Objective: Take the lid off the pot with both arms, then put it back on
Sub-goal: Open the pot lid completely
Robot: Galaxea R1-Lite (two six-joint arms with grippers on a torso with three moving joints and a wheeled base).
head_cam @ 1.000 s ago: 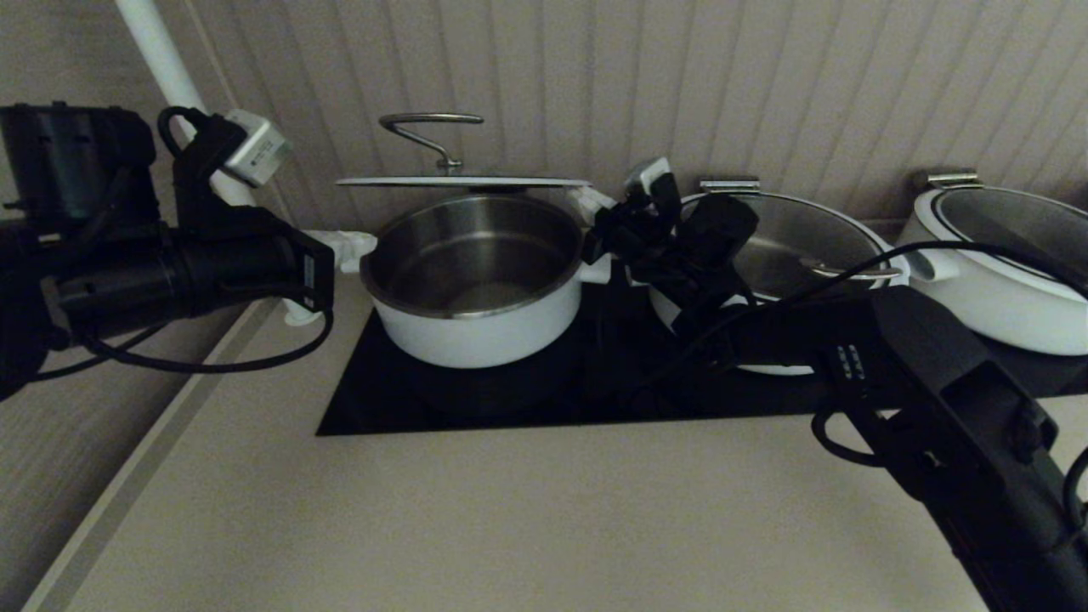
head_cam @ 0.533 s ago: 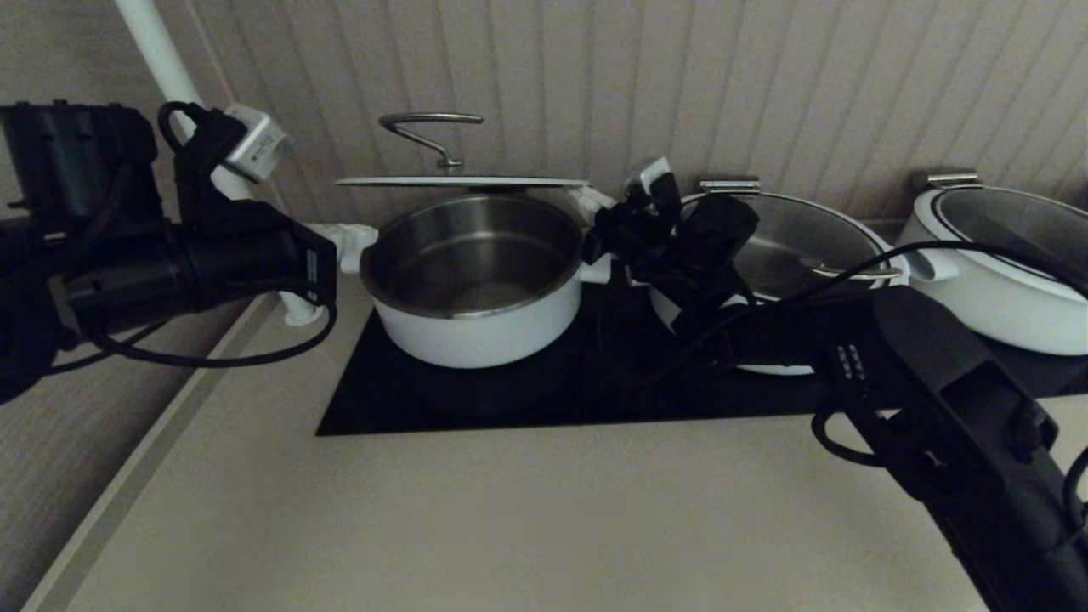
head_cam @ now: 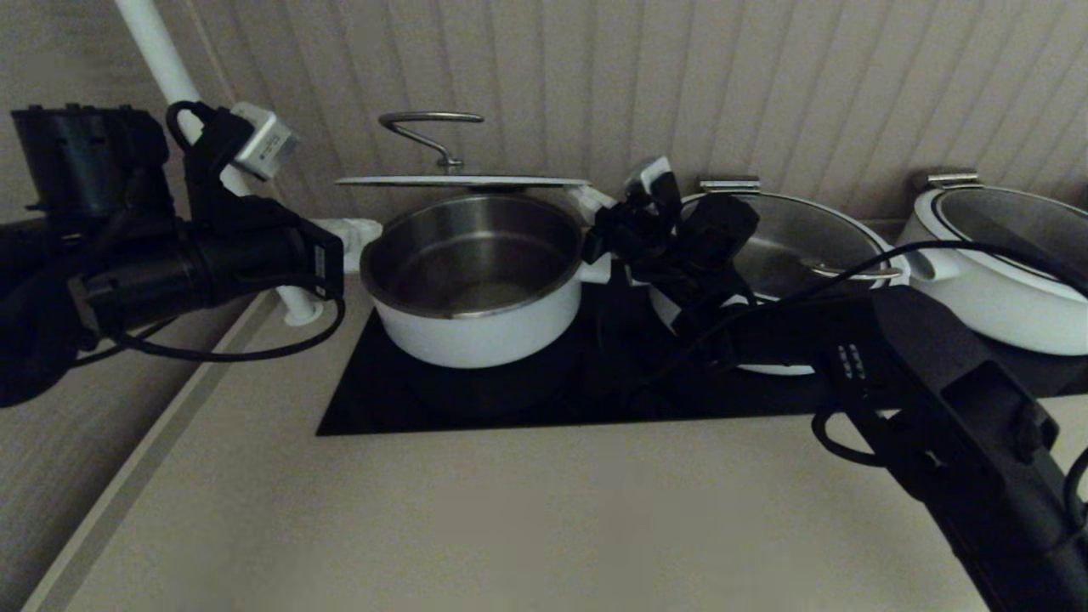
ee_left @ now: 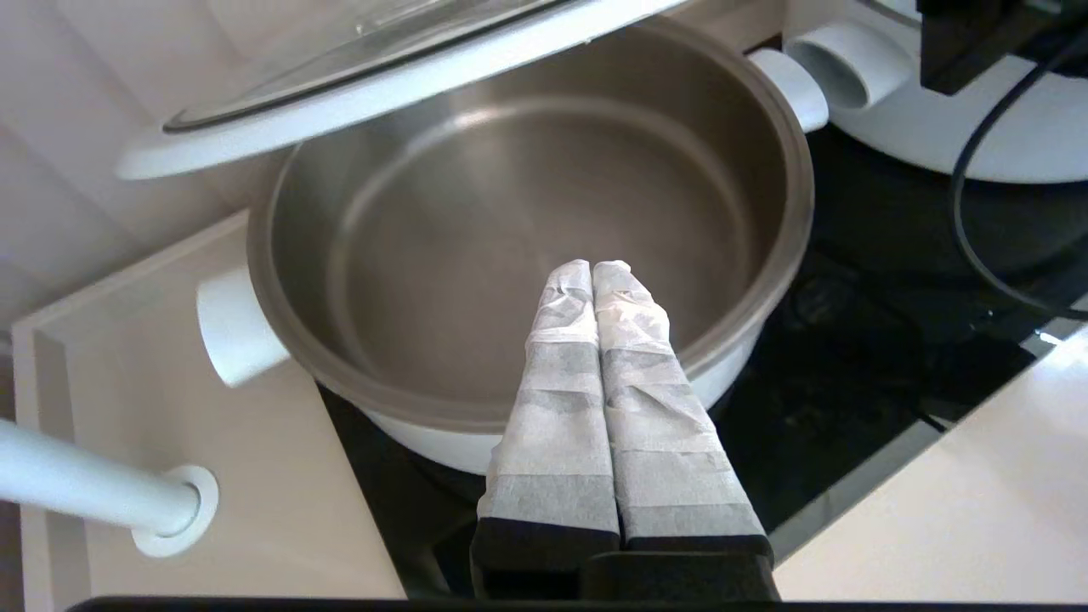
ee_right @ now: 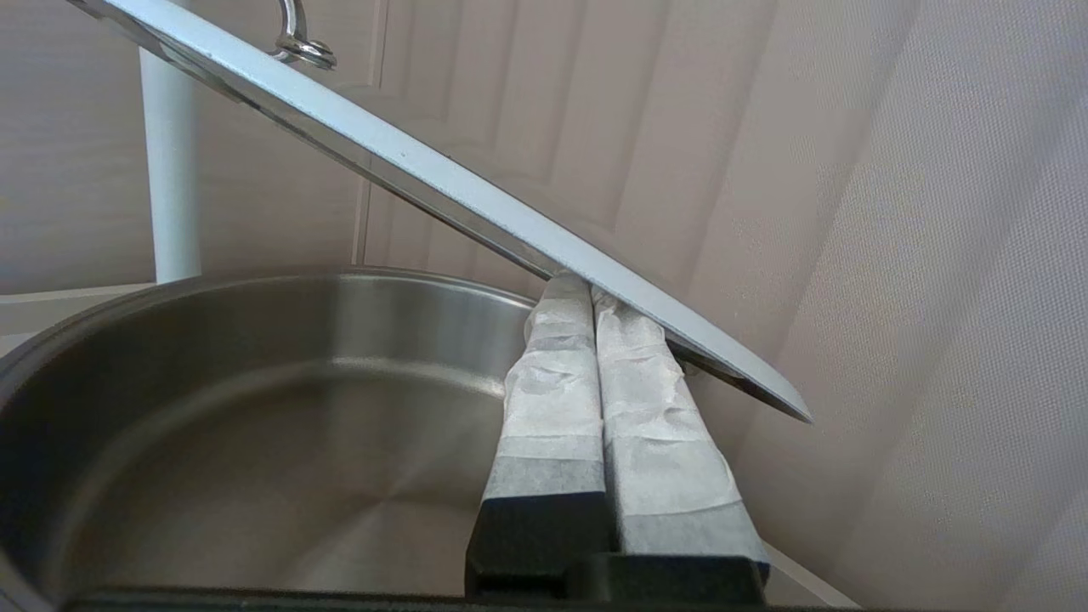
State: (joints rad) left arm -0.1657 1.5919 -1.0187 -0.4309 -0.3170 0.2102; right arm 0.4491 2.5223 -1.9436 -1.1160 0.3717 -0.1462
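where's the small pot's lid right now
In the head view the lid sits level above the open pot, left of centre; the right gripper props its right edge from below.

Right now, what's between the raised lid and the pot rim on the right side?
The right gripper's shut fingers, propping the lid above the pot, in the right wrist view.

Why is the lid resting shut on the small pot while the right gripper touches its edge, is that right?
Not quite. The lid is not shut on the pot; the head view shows it held above the open pot. The rest holds: the right gripper touches its edge from beneath.
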